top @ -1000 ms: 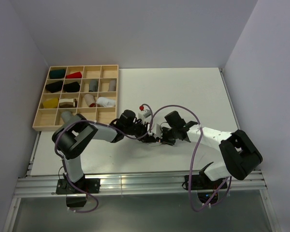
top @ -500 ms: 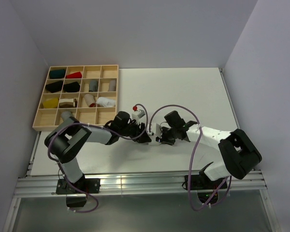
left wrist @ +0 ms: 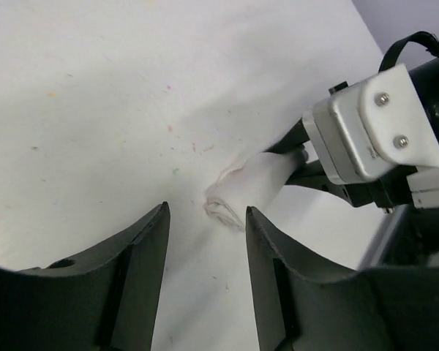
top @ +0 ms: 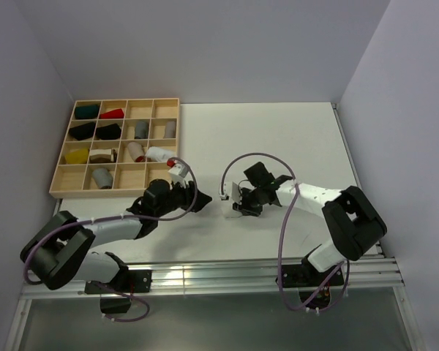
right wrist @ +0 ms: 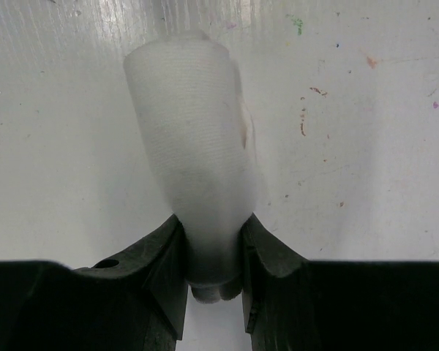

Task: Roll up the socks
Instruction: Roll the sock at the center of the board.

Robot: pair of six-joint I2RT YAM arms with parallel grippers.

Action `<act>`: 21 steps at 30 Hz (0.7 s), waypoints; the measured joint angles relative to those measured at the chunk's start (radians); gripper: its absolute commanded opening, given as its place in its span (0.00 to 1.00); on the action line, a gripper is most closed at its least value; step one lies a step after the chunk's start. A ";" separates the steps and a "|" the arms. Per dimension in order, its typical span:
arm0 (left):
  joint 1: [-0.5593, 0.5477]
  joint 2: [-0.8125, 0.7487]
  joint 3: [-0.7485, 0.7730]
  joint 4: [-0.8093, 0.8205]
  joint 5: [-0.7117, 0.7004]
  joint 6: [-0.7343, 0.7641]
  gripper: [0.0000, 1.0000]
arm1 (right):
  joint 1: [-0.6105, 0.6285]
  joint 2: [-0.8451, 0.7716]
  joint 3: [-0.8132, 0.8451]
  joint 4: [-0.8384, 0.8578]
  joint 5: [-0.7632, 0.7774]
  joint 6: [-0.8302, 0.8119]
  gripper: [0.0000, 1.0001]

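Gripping a rolled white fabric sock, centre frame.
We see the right gripper clenched on it, the left gripper released.

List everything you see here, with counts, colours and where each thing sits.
white sock: one, white, rolled, on the table
wooden tray: one, light wood, sixteen compartments, far left of the table
cloth bundles: about eleven, green, red, black, grey, yellow, white, in the tray
table: one, white
left gripper: one, black, open and empty, short of the sock
right gripper: one, black, clamped on the white sock
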 measured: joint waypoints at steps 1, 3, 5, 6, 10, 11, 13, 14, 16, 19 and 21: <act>-0.022 -0.030 -0.019 0.005 -0.051 0.016 0.51 | 0.000 0.013 0.015 -0.012 -0.004 0.001 0.00; -0.082 -0.054 -0.027 0.006 -0.149 0.054 0.51 | 0.000 0.039 0.044 -0.037 -0.014 0.002 0.00; -0.165 -0.056 -0.027 0.016 -0.245 0.098 0.52 | -0.002 0.067 0.077 -0.064 -0.025 0.004 0.00; -0.209 -0.051 -0.027 0.020 -0.291 0.122 0.52 | -0.003 0.083 0.096 -0.080 -0.030 0.004 0.00; -0.330 0.000 -0.019 0.042 -0.430 0.217 0.53 | -0.011 0.140 0.164 -0.147 -0.056 0.005 0.00; -0.348 0.018 -0.015 0.045 -0.460 0.241 0.53 | -0.014 0.156 0.183 -0.168 -0.065 0.004 0.00; -0.378 0.053 -0.008 0.052 -0.510 0.288 0.55 | -0.024 0.187 0.222 -0.209 -0.082 0.004 0.00; -0.394 0.069 -0.004 0.055 -0.532 0.314 0.55 | -0.031 0.206 0.244 -0.235 -0.094 0.003 0.00; -0.423 0.103 0.005 0.065 -0.563 0.361 0.56 | -0.041 0.235 0.278 -0.273 -0.114 0.003 0.00; -0.453 0.155 0.027 0.084 -0.595 0.425 0.59 | -0.055 0.259 0.306 -0.308 -0.136 0.000 0.00; -0.463 0.186 0.045 0.098 -0.603 0.465 0.60 | -0.058 0.269 0.318 -0.323 -0.142 -0.001 0.00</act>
